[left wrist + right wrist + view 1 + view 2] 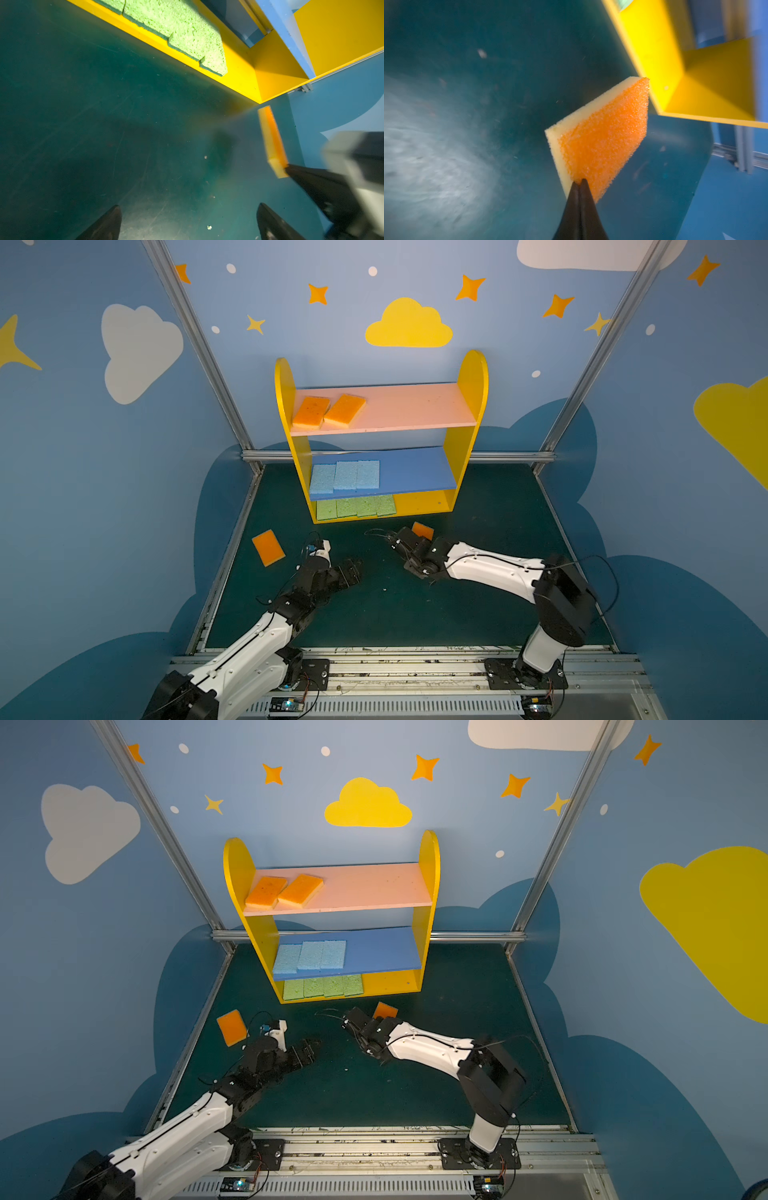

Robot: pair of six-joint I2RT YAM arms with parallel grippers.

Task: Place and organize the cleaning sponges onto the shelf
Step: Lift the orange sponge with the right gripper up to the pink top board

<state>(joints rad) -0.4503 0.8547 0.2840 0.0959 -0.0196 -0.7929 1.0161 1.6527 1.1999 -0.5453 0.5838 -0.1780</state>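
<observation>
Leftmost, a loose orange sponge (268, 548) lies flat on the worktop (415, 614), orange face up, near the left edge and forward of the shelf's left front corner.

Just right of it, not touching: left hand (188, 220), low over the worktop, fingers spread wide with nothing between them.

Further right, past the middle: right hand (580, 182), fingers pinched together on one corner of the held orange sponge (600, 137). That sponge sticks out beyond the fingertips, tilted, with its orange face toward the wrist camera and its yellow layer along the side. Its far corner is near the shelf's right front corner but apart from it.

Shelf (471, 385) stands at the middle of the worktop's back edge.
- Pink board (415, 406), top: two orange sponges (309, 412) side by side at the left end, touching.
- Blue board (415, 472), middle: three light blue sponges (345, 476) in a row at the left end, the leftmost set slightly forward.
- Yellow board (424, 502), bottom: four light green sponges (355, 506) in a row from the left.

Worktop is a dark green mat, scuffed, with a few pale crumbs (385, 590). Walls (62, 489) are blue, painted with white and yellow clouds and orange stars. Aluminium posts (199, 348) stand at the back corners. A metal rail (415, 672) along the near edge carries both arm bases.
</observation>
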